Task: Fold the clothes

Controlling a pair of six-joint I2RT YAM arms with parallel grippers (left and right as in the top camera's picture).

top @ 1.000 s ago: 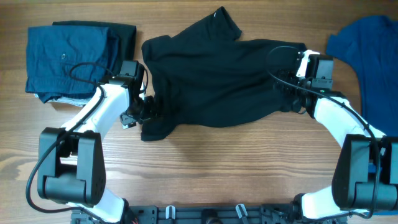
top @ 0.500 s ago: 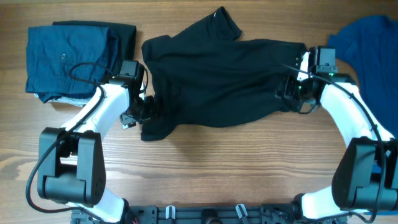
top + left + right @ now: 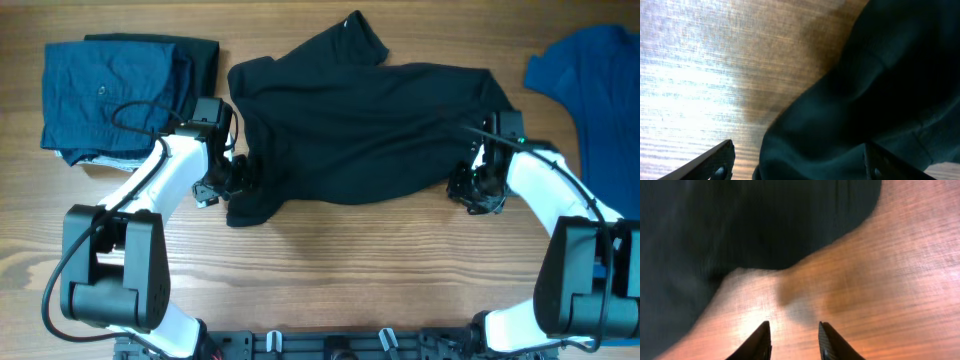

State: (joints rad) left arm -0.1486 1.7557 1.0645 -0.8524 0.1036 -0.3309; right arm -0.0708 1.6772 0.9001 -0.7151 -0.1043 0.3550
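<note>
Black shirt (image 3: 350, 130): soft, rumpled | left hand (image 3: 799, 157) spread wide astride its edge | right hand (image 3: 792, 340) narrowly parted, empty

The shirt (image 3: 350, 120) is plain black, though it reads as a very dark green in the left wrist view. The table (image 3: 330, 270) is light brown wood with fine streaky grain. At far left the folded garment (image 3: 100, 90) is navy blue, and the dark garment (image 3: 203, 55) beside it is near black. The blue garment (image 3: 600, 90) at the right edge is dark and unpatterned. The left arm (image 3: 168, 178) and right arm (image 3: 540, 187) are white with black joints.
</note>
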